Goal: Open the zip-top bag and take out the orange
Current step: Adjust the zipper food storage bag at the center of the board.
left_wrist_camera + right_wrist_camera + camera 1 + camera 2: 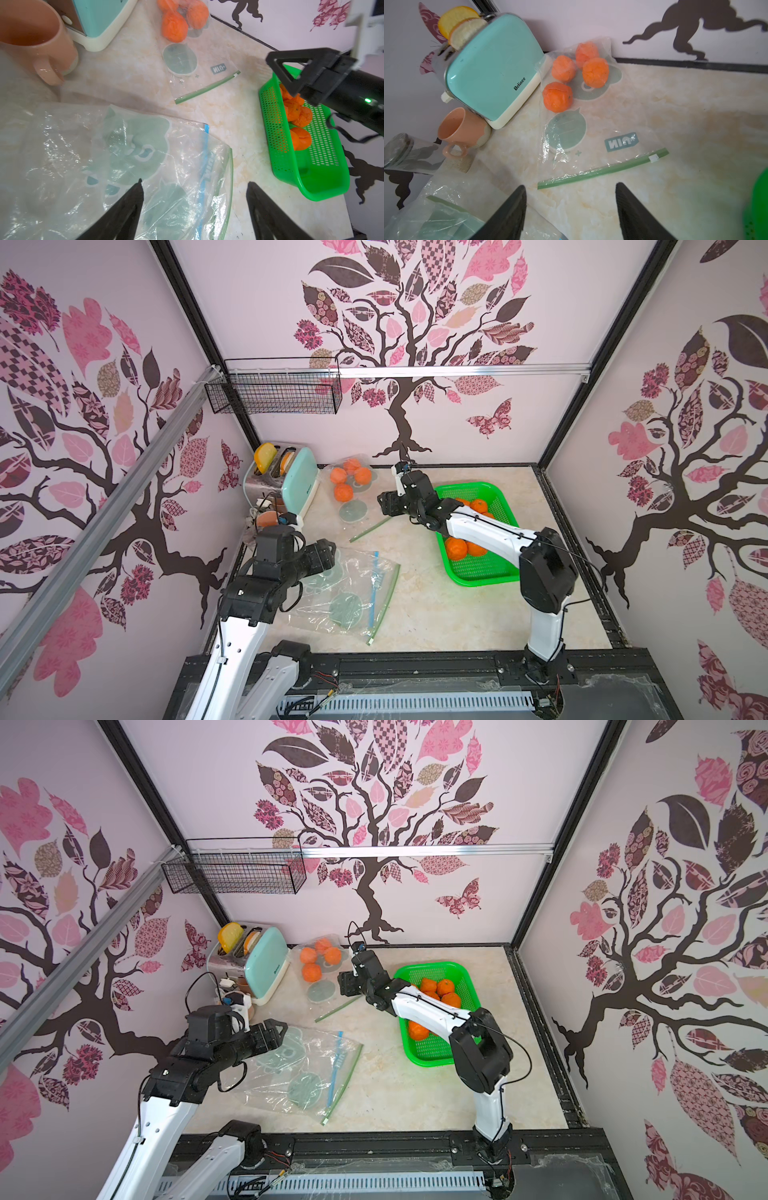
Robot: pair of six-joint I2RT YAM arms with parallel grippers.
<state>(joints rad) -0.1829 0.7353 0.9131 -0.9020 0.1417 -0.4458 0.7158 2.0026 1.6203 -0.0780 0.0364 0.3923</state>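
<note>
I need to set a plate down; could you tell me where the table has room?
The widest bare table lies between the empty bag and the green basket, toward the front edge. A strip runs behind the basket by the back wall. Crowded: the back left corner, with toaster, cup and bag of oranges.

Clear zip-top bag (591, 158) (green zipper strip (602, 168)) lies flat, four oranges (563, 68) bunched inside.

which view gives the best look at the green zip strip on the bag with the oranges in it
The right wrist view: the zip strip lies close and whole, with its white tab visible. The left wrist view shows it whole but smaller. In both top views it is a thin green line.
</note>
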